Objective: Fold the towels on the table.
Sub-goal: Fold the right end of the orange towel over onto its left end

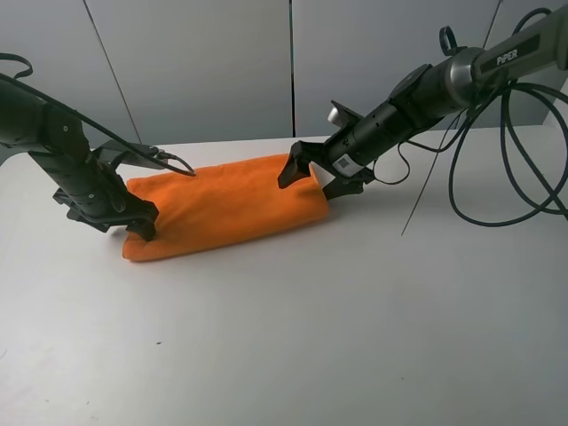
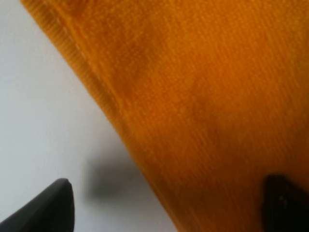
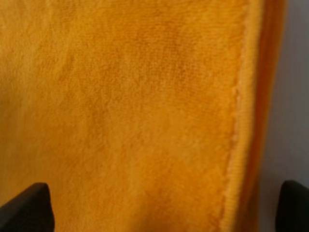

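Observation:
The orange towel (image 1: 226, 209) lies folded into a long strip across the white table (image 1: 293, 337). My left gripper (image 1: 161, 194) stands open at the strip's left end, one finger over the cloth and the other beside its edge. At the right end my right gripper (image 1: 316, 178) is open too, straddling the hem. In the left wrist view the towel (image 2: 207, 96) fills most of the picture between dark fingertips (image 2: 53, 208). The right wrist view shows the towel (image 3: 135, 111) and its hemmed edge between the fingertips (image 3: 29, 208). Neither gripper holds any cloth.
Black cables (image 1: 506, 169) loop down from the right arm at the back right. A grey panelled wall (image 1: 213, 62) stands behind the table. White tabletop (image 1: 293, 355) stretches in front of the towel.

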`<state>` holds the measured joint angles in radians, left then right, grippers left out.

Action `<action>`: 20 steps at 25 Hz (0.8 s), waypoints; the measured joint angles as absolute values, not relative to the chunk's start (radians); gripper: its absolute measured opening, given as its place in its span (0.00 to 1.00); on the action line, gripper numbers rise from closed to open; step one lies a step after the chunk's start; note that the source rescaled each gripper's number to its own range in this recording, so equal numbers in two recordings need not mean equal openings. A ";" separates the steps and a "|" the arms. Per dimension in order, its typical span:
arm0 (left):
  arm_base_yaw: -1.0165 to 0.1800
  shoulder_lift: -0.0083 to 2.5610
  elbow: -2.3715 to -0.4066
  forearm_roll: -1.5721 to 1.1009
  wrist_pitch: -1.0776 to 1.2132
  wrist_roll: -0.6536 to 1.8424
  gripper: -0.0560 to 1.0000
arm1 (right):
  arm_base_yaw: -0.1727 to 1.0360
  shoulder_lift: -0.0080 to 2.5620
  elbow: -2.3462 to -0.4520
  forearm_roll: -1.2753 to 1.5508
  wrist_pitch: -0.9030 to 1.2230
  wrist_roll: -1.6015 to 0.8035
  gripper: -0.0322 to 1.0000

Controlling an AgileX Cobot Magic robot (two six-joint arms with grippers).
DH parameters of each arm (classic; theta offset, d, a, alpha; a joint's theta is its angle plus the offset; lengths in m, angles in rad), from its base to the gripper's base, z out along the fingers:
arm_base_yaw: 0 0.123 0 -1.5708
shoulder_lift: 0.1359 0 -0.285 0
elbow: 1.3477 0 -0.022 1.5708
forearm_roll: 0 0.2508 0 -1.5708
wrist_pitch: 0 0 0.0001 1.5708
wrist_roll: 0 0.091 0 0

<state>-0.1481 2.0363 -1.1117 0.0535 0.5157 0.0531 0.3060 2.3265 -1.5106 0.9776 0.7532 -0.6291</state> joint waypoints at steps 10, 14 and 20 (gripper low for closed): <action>-0.148 2.036 -1.112 0.054 0.519 0.053 1.00 | 0.371 2.334 -1.517 1.038 0.746 -0.650 1.00; -0.148 2.036 -1.112 0.054 0.523 0.053 1.00 | 0.387 2.337 -1.517 1.044 0.752 -0.652 0.94; -0.148 2.036 -1.112 0.054 0.525 0.055 1.00 | 0.373 2.349 -1.513 1.026 0.767 -0.644 0.10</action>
